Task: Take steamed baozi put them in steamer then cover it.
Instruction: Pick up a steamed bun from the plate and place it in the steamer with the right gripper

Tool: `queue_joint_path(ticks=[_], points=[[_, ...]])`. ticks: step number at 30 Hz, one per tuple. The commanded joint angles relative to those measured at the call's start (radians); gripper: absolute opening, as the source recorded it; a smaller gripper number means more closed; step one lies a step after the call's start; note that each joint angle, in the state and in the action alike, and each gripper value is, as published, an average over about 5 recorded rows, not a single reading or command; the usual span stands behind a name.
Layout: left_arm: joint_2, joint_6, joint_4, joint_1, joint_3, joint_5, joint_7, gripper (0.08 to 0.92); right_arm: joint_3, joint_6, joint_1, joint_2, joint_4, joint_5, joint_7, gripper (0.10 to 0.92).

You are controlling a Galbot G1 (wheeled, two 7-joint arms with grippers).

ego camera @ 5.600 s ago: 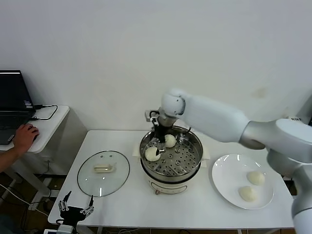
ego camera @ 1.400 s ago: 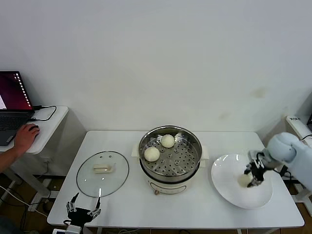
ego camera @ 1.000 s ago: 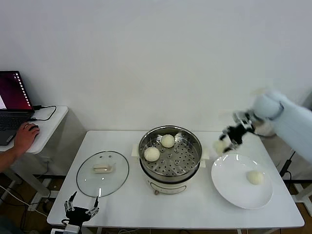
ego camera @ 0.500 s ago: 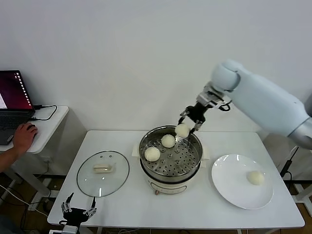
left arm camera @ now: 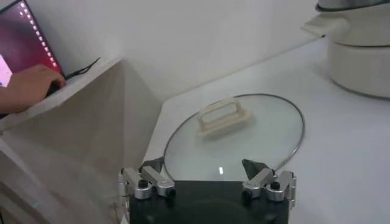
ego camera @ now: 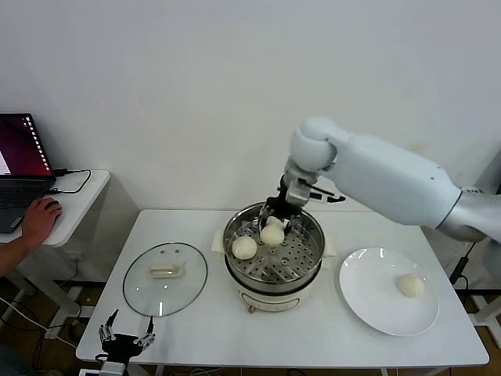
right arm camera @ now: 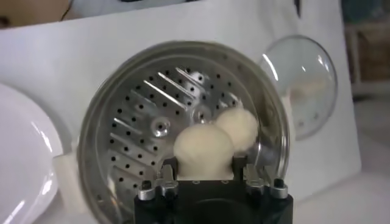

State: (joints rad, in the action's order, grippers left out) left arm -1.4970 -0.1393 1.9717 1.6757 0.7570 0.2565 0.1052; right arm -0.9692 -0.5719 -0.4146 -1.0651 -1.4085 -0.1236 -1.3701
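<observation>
The steamer [ego camera: 299, 274] stands mid-table, uncovered, its perforated tray [right arm camera: 137, 125] showing. My right gripper [ego camera: 277, 222] is shut on a white baozi [right arm camera: 203, 147] and holds it low over the tray's far side; in the head view this baozi [ego camera: 272, 233] hides the one lying beneath it. Another baozi [ego camera: 244, 247] lies on the tray's left side and also shows in the right wrist view [right arm camera: 241, 126]. One baozi [ego camera: 409, 285] is on the white plate [ego camera: 376, 305]. My left gripper [ego camera: 125, 341] is open and empty, parked off the table's front left corner.
The clear glass lid [ego camera: 166, 277] with a cream handle lies flat left of the steamer, just ahead of the left gripper [left arm camera: 207, 178] in its wrist view [left arm camera: 234, 137]. A side table with a laptop [ego camera: 19, 160] and a person's hand [ego camera: 37, 219] is at far left.
My right gripper has carried the baozi from above the steamer's far right rim leftward and down over the tray. The left arm has not moved.
</observation>
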Motion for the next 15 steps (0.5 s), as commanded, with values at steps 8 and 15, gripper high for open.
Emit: queue_joint_path(ticks=[8, 15], points=[[-0.001, -0.001, 0.0, -0.005, -0.001, -0.004, 0.001, 0.823, -0.083, -0.04, 0.048, -0.021, -0.122, -0.115, 0.005, 0.55], [0.001, -0.001, 0.0, -0.006, -0.004, -0.004, 0.002, 0.823, -0.082, -0.034, 0.083, -0.043, -0.099, -0.145, 0.011, 0.551]])
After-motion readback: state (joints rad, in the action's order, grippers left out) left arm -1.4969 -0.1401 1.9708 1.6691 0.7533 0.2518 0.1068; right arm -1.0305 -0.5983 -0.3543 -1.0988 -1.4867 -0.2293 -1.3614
